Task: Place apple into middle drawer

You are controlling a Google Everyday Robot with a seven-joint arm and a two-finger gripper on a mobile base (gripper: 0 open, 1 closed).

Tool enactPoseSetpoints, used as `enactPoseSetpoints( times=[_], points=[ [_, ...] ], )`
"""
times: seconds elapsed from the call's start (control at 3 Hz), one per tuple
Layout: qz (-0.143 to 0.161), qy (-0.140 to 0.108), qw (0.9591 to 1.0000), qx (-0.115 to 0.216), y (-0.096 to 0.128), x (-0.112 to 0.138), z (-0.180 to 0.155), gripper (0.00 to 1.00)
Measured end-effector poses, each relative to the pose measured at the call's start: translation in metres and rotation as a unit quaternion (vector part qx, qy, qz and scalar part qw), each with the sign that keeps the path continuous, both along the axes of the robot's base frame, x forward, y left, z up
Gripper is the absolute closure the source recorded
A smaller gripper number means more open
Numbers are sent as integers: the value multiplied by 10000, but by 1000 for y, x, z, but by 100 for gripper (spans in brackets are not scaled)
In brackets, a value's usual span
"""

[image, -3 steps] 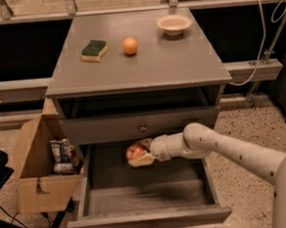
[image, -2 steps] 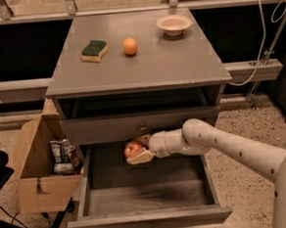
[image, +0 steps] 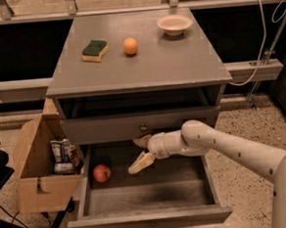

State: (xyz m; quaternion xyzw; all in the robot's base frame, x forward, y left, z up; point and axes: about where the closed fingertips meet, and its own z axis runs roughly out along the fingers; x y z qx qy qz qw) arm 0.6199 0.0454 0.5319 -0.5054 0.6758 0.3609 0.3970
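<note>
The red apple lies on the floor of the open middle drawer, at its left side. My gripper hangs over the drawer's back middle, a short way right of the apple and apart from it. Its two pale fingers are spread wide, one up near the drawer panel above, one pointing down-left. It holds nothing.
On the cabinet top sit a green-and-yellow sponge, a small orange fruit and a pale bowl. An open cardboard box with packets stands left of the drawer. The closed drawer panel is just above my gripper.
The apple has left my gripper and now lies at the drawer's left side. My fingers have opened and the gripper has drawn slightly up.
</note>
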Motion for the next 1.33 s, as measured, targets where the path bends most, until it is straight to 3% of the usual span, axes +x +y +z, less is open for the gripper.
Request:
enactPoseSetpoints(
  times=[0.33, 0.67, 1.0, 1.33],
  points=[
    [91, 294, 9993, -194, -12, -20, -5, 0],
    [-110, 663, 9972, -322, -38, -54, 13, 0],
    [-377, 1077, 9922, -500, -73, -122, 46, 0],
    [-639, 1324, 9870, -656, -108, -186, 74, 0]
  ],
)
